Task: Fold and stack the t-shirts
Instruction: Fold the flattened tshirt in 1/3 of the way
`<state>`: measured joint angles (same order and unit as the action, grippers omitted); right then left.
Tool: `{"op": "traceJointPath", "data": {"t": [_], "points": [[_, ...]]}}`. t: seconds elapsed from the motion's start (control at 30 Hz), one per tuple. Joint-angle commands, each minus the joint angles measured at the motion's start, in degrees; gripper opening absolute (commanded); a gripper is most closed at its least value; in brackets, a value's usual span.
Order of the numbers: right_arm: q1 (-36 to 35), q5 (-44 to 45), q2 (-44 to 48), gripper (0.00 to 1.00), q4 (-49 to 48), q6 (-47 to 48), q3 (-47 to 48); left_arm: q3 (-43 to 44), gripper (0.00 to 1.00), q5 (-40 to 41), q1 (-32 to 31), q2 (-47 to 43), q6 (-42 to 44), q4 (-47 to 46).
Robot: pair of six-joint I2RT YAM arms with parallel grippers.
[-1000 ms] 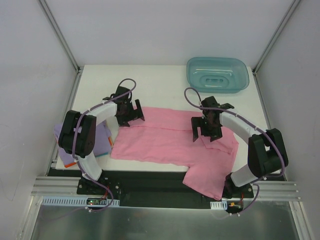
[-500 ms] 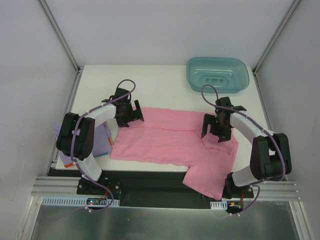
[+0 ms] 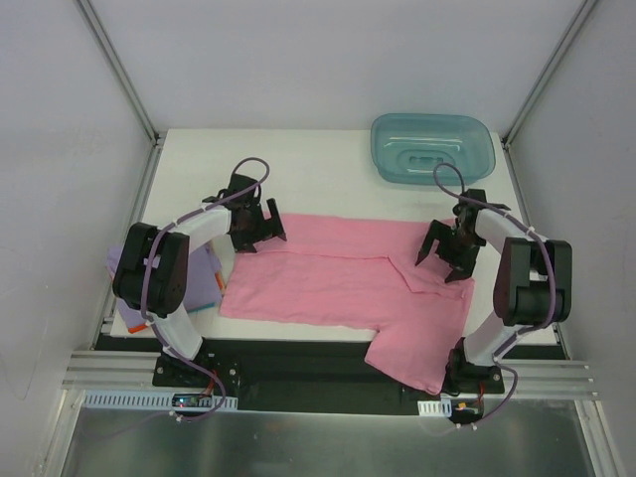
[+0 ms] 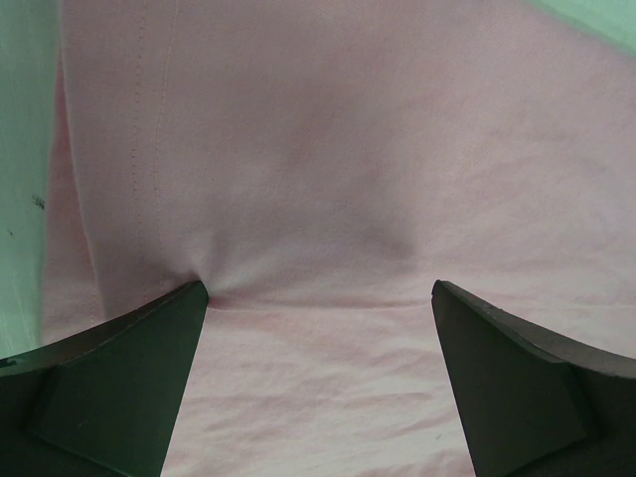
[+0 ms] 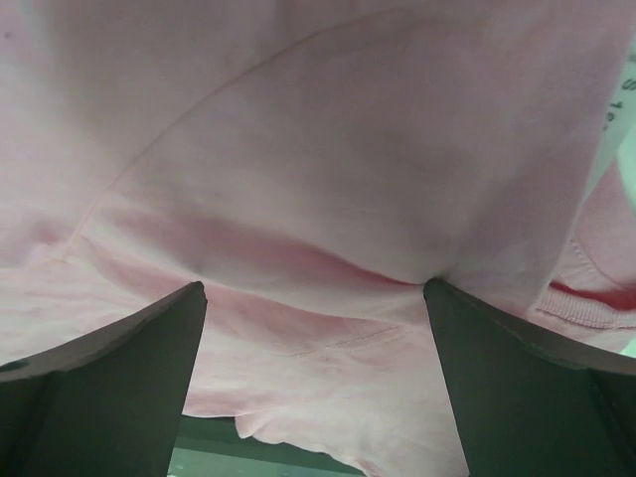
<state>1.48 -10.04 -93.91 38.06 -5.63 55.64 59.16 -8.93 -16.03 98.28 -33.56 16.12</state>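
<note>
Pink t-shirt (image 3: pixel 338 283) overhangs the table (image 3: pixel 328 164) at 6 o'clock; both wide-open grippers, left (image 3: pixel 256 227) and right (image 3: pixel 449 253), risk single-layer pinches.

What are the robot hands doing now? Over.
Left gripper and right gripper both open, low over the pink t-shirt. Shirt spread flat, one sleeve hanging off the near edge. Nothing blocking.
</note>
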Motion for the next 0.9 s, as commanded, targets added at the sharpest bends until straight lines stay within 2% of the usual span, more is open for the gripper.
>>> {"op": "traceJointPath", "data": {"t": [0.0,0.17,0.3,0.57,0.7,0.87], "points": [[3.17,-2.08,-7.14,0.97,-1.68,0.97,5.08,1.39,0.99,1.81,0.83,3.76,-0.01,2.60],[4.32,-2.52,-13.57,0.97,1.04,1.67,13.34,5.53,0.99,0.58,1.62,6.30,-0.01,2.95],[4.68,-2.18,-18.32,0.97,5.43,3.42,23.78,8.86,0.99,-0.47,1.88,8.06,-0.36,3.13],[5.38,-0.86,-25.09,0.97,8.60,4.40,34.18,13.17,0.99,-1.27,2.58,11.41,-0.37,3.74],[5.47,-0.77,-23.96,0.97,9.66,5.01,35.33,15.98,0.99,1.18,2.85,10.53,0.60,5.94],[5.38,1.42,-13.34,0.97,8.70,4.67,29.20,15.47,0.99,2.25,2.85,3.34,1.22,8.05]]}}
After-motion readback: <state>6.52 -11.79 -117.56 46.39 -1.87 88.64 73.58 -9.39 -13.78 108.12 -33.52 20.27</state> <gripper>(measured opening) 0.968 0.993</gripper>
